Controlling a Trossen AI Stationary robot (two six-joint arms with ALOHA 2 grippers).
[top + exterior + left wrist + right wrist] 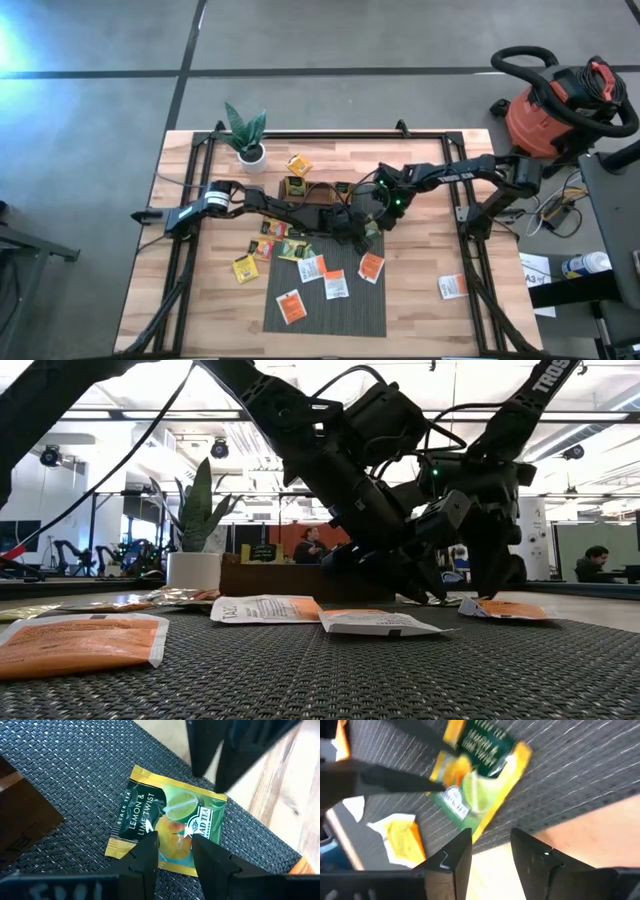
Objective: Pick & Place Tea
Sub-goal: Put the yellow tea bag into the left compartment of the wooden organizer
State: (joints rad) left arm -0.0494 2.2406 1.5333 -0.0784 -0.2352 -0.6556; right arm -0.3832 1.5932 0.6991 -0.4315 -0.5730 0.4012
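A green and yellow tea sachet (165, 820) (475, 785) lies flat on the grey mat (330, 325), near the mat's far right corner (372, 232). My left gripper (175, 852) (358, 228) is open, slanting down, with its fingertips over the sachet's nearer edge. My right gripper (492, 847) (380, 218) is open too. It stands just beyond the sachet's far edge, over the seam of mat and wood, with nothing between its fingers. Both arms crowd together over this spot in the low view. My left gripper has its two fingertips (150, 847) over the sachet's lower edge (172, 862), one on each side of the middle. Whether they touch the sachet I cannot tell. The sachet lies flat on the mat.
Several orange and white sachets (312, 268) (371, 266) lie on the mat, one (453, 287) on the wood at the right. Yellow and green ones (245, 268) (299, 165) lie to the left and far side. A brown wooden tray (270, 575) and a potted plant (248, 135) stand behind.
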